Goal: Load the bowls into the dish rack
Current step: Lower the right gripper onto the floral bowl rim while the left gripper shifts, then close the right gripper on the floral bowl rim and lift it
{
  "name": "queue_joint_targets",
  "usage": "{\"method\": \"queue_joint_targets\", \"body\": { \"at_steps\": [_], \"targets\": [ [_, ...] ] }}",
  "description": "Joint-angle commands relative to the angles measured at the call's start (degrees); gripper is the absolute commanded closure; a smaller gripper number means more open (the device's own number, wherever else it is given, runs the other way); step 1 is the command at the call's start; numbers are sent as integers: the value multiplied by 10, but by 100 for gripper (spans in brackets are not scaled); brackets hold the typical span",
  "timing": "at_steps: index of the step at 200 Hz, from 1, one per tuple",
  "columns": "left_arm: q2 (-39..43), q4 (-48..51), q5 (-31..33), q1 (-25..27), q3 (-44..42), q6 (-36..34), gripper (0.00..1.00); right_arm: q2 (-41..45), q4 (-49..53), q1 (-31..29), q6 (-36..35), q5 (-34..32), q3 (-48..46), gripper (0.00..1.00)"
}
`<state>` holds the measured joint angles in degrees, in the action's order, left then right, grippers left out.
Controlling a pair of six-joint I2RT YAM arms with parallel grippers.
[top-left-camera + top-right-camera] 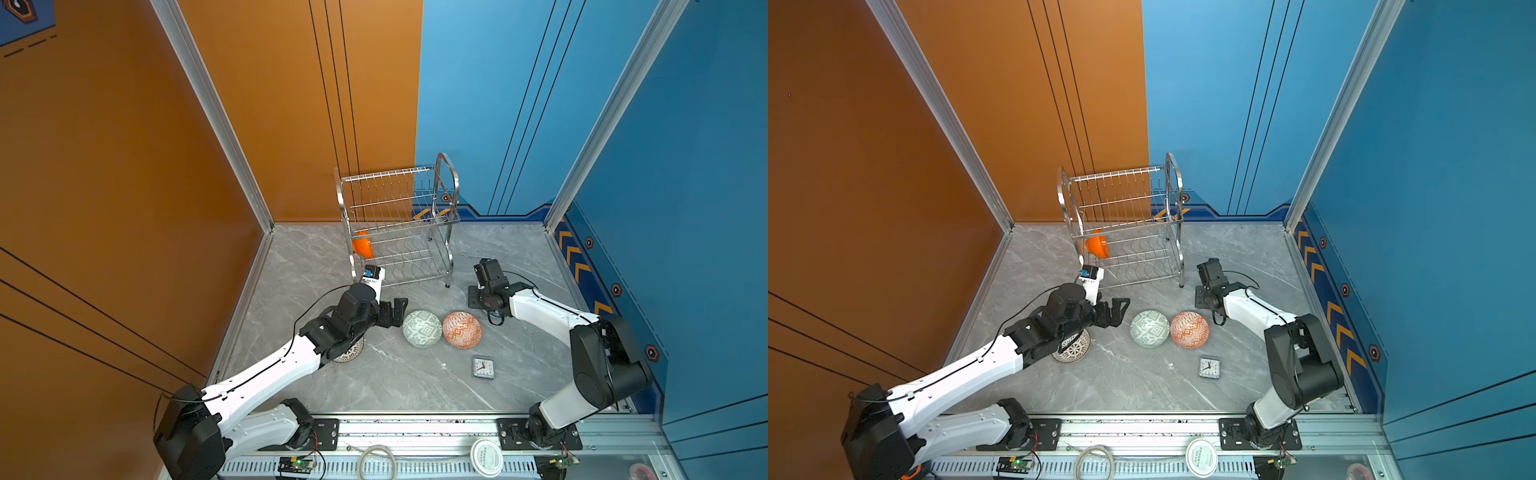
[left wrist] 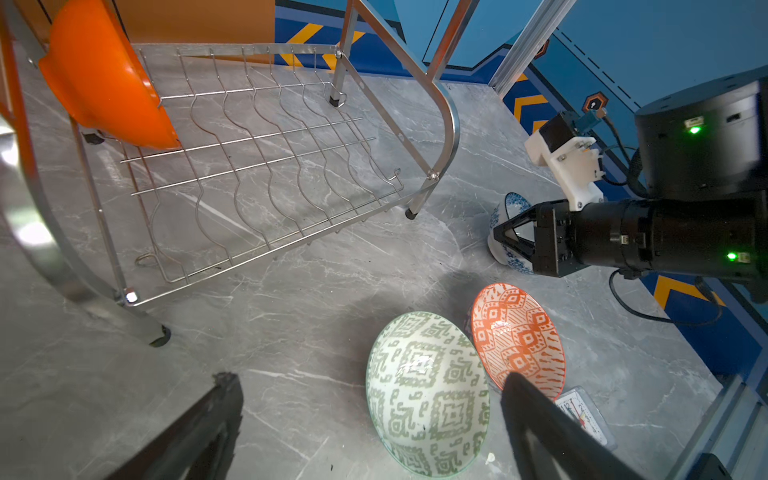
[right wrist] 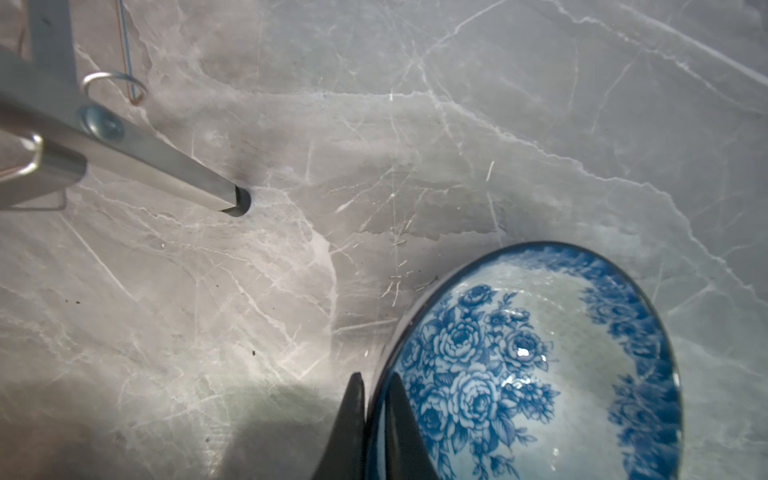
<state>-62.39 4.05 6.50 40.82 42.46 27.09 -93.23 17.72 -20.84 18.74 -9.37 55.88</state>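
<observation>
Right wrist shows a white bowl (image 3: 540, 353) with blue roses, rim perhaps navy.

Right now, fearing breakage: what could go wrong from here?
The right gripper pinches only the thin rim of the glossy blue bowl; it may slip or swing when lifted. A leg of the dish rack stands close by, so the bowl could clip it. The open left gripper hangs by the green bowl, which a nudge could knock into the orange-red bowl.

My left end effector (image 1: 397, 311) hangs wide open, arm stretched forward; my right end effector (image 3: 375, 380) is pinched onto the blue bowl (image 3: 540, 353) rim.
</observation>
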Motion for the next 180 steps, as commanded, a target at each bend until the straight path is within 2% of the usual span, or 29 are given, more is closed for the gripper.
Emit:
{"method": "queue_joint_targets", "body": {
  "at_steps": [1,15,44,56,71,91,109,127,155,180],
  "targets": [
    [19,8,9,-12,-18,23,2,-38,41,-12,-26,-18,31,100],
    [29,12,11,-15,-22,27,2,-50,43,-15,-27,-18,38,100],
    [44,13,18,-17,-35,35,2,-57,48,-21,-32,-33,46,90],
    [48,12,20,-18,-39,37,2,-58,51,-22,-36,-39,47,82],
    [48,9,19,-20,-42,40,2,-57,54,-23,-39,-43,47,81],
    [44,6,16,-21,-43,41,2,-54,58,-24,-41,-46,47,71],
    [42,7,11,-22,-42,41,2,-47,59,-26,-42,-51,47,69],
    [47,9,10,-22,-42,41,2,-31,69,-33,-42,-57,50,60],
    [54,17,11,-27,-43,38,2,-2,82,-47,-44,-81,45,55],
    [60,21,6,-35,-43,36,2,2,90,-55,-46,-85,43,55]
  ]
}}
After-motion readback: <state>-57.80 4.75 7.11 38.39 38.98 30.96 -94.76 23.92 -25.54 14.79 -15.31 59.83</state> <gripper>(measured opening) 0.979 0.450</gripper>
